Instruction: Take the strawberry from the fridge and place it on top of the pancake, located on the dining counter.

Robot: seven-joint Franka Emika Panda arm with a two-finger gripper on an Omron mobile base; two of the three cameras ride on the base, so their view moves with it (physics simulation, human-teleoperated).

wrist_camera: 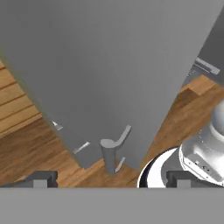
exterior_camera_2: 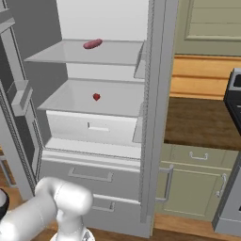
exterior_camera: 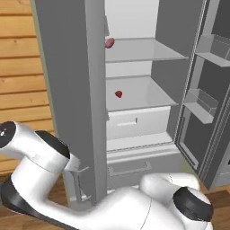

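Note:
The fridge [exterior_camera: 67,90] stands open with its white shelves showing. The strawberry [exterior_camera: 118,94], tiny and bright red, lies on the second shelf, above a white drawer; it shows as well in the right base view [exterior_camera_2: 96,97]. My gripper [wrist_camera: 111,180] is open, its two dark fingertips [wrist_camera: 41,179] set wide apart with nothing held. It hangs up above the top end of the bar handle [wrist_camera: 111,153] on the grey fridge door [wrist_camera: 109,65]. The pancake and the dining counter are out of view.
A pinkish oval lump [exterior_camera: 109,42] lies on the top shelf. The right door [exterior_camera: 202,99] with its bins stands swung out. A dark-topped counter [exterior_camera_2: 202,122] over green cabinets and a stove edge [exterior_camera_2: 233,94] flank the fridge. Wooden floor [wrist_camera: 26,148] lies below.

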